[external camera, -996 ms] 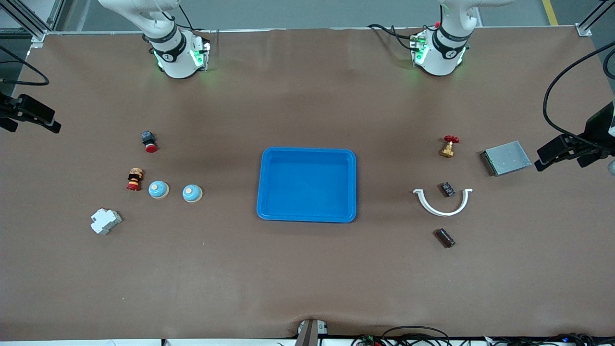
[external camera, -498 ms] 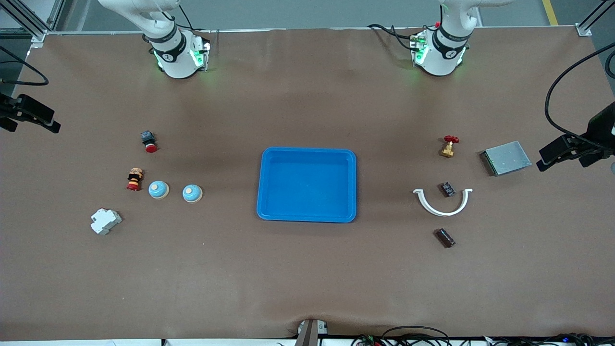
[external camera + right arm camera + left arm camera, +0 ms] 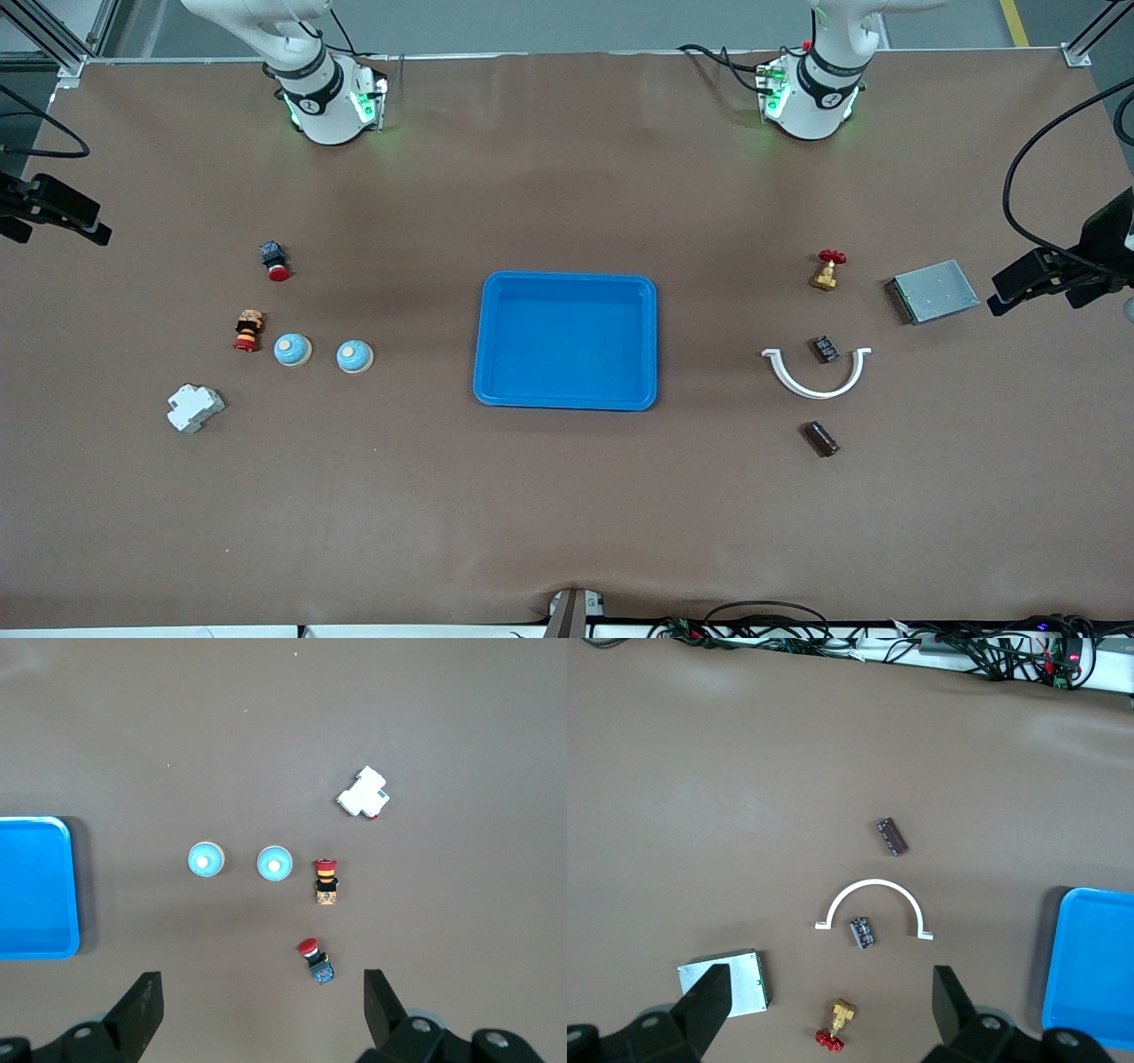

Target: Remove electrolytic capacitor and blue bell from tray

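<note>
Two blue bells sit side by side toward the right arm's end of the table; they also show in the right wrist view. Two small dark capacitors lie toward the left arm's end, one inside a white arc; the left wrist view shows them too. The left gripper is open and empty, high over the red-handled valve. The right gripper is open and empty, high over the table beside a red push button. Both grippers show in the front view.
A blue tray sits mid-table. A grey metal box and the valve lie near the capacitors. A white breaker, a red-yellow button and the red push button lie near the bells.
</note>
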Controlling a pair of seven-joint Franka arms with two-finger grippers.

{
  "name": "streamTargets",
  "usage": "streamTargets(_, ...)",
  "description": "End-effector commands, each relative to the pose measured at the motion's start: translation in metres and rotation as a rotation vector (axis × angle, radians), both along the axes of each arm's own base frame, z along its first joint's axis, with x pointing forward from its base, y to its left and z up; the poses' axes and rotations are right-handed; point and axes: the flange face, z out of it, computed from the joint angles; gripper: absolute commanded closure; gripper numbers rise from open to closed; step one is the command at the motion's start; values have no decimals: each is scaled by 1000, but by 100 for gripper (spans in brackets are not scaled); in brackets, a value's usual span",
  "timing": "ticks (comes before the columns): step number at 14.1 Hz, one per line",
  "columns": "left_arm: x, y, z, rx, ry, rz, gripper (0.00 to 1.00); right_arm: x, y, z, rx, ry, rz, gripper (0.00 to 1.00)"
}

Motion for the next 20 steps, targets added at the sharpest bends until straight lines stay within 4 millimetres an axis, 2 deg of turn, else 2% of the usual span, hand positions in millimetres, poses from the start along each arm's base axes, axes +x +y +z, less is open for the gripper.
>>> streamTargets(1,-5,-3,8,-15,-3,-12,0,-3,0,2,0,-6,-2,0)
streamTargets(6,-12,-2,15,-5,15,-21,0,-2,3,2,1,-11,2,0)
streamTargets(10,-28,-3,14,1,103,-41,0,-1,6,2,0,-15,5,0)
streamTargets(20,-25,-8,10,15,111,-54,0,0,6,1,1,-12,7,0)
